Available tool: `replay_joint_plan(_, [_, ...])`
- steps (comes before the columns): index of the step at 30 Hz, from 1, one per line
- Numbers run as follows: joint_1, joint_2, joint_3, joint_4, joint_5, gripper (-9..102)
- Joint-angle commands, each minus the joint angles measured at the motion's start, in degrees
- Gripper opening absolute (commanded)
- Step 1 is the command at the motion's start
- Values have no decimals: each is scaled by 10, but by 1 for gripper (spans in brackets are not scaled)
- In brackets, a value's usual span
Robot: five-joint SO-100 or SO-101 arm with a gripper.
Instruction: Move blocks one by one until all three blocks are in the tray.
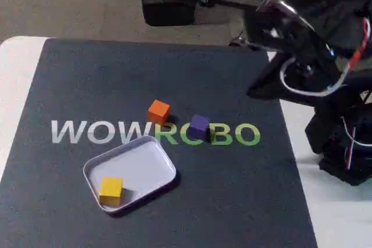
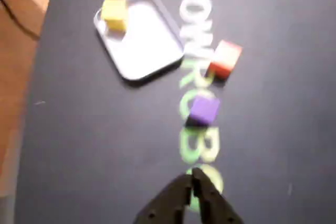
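Blocks: three small matte cubes. Yellow cube (image 1: 110, 190) lies inside the shallow silvery-white metal tray (image 1: 152, 169), at its near-left corner in the fixed view, touching or just beside the rim. Orange cube (image 1: 158, 111) and purple cube (image 1: 199, 125) rest on the dark grey mat (image 1: 87, 79), outside the tray and just beyond its far rim, near each other but apart. Purple cube sits on the white-and-green "WOWROBO" lettering (image 1: 104, 132); orange cube just above it. Mat covers a white tabletop (image 1: 17, 62); behind, greyish floor (image 1: 58, 10) w/ furniture legs.

Black arm (image 1: 314, 56), w/ white and red cables, is raised at right, well apart from the cubes. In wrist view the gripper (image 2: 191, 174) shows its black fingers pressed together, holding nothing, above the mat near the purple cube (image 2: 203, 109); orange cube (image 2: 224, 59), yellow cube (image 2: 114, 13) and tray (image 2: 152, 51) lie beyond. Wrist view is blurred.
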Motion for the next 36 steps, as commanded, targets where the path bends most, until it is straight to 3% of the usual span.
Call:
replay_joint_plan(1, [-14, -130, -105, 5, 41, -6])
replay_joint_plan(11, [36, -358, -147, -89, 62, -5])
replay_joint_plan(36, [109, -382, -31, -184, -84, 5])
